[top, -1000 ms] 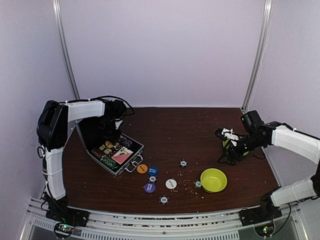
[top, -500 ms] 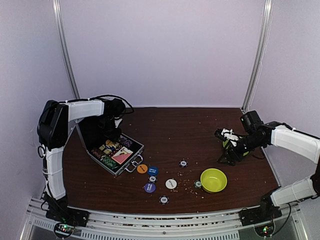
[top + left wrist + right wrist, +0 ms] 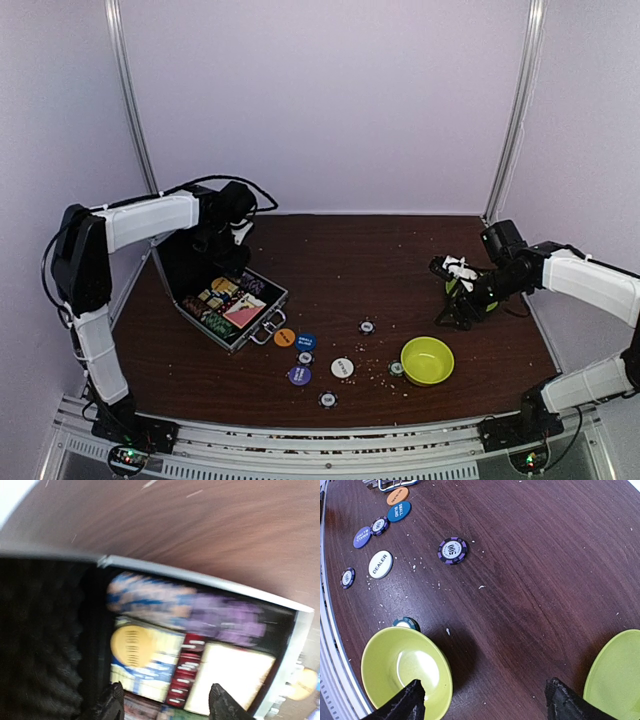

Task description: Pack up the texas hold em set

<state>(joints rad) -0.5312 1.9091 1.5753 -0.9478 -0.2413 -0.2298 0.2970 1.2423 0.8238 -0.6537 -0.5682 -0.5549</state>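
The silver case (image 3: 232, 306) lies open at the left, its black foam lid (image 3: 180, 268) standing up. Inside I see blurred rows of blue and purple chips (image 3: 182, 607), a yellow round button (image 3: 132, 645) and a white card deck (image 3: 235, 675). My left gripper (image 3: 224, 252) hangs over the case's back edge, open (image 3: 167, 707), nothing between its fingers. On the table lie orange (image 3: 284, 337), blue (image 3: 306, 341), purple (image 3: 298, 375) and white dealer (image 3: 342, 367) buttons and loose chips (image 3: 367, 326). My right gripper (image 3: 485, 705) stands open and empty above bare wood at the right.
A lime-green bowl (image 3: 427, 360) sits front right with a teal chip (image 3: 406, 623) against its rim. A lime-green plate (image 3: 615, 675) lies under my right arm. Crumbs are scattered over the dark wooden table (image 3: 350, 260). More chips lie near the front edge (image 3: 328, 399).
My left arm has swung its elbow outward, and its gripper has opened wider over the case. The right arm has not moved.
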